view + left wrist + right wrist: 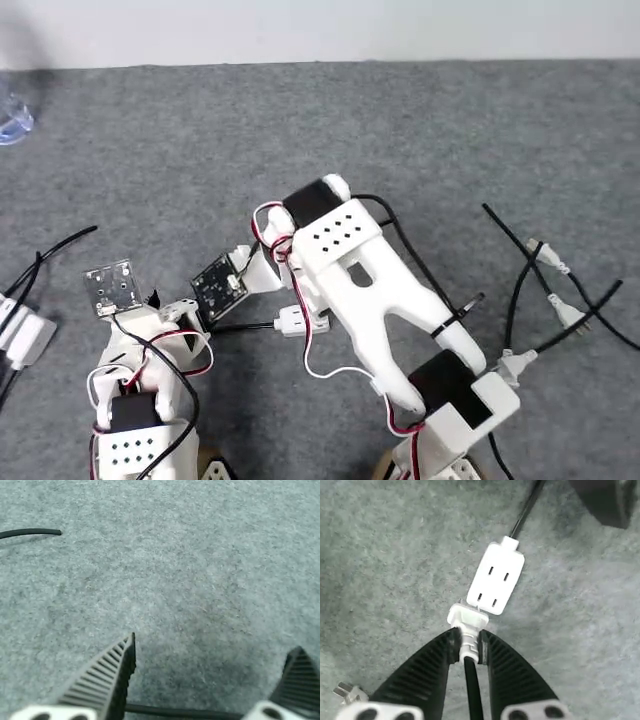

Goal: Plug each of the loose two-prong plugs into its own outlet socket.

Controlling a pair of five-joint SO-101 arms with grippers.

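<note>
My right gripper (468,632) is shut on a white two-prong plug (466,617) by its neck. The plug's head butts against the end of a white outlet block (496,582) that lies flat on the carpet; the prongs are hidden. The block's top face shows two pairs of slots, both free. In the high view the block (298,321) lies just left of the right arm (370,280). My left gripper (215,642) hangs open over bare carpet with nothing in it. Loose plugs (548,256) (570,316) (510,364) on black cords lie at the right.
The block's black cord (245,326) runs left toward the left arm and passes between the left fingers (112,672). Another loose plug (347,692) lies beside the right gripper. A white adapter (22,335) and black cords lie at the left edge. Grey carpet covers the table.
</note>
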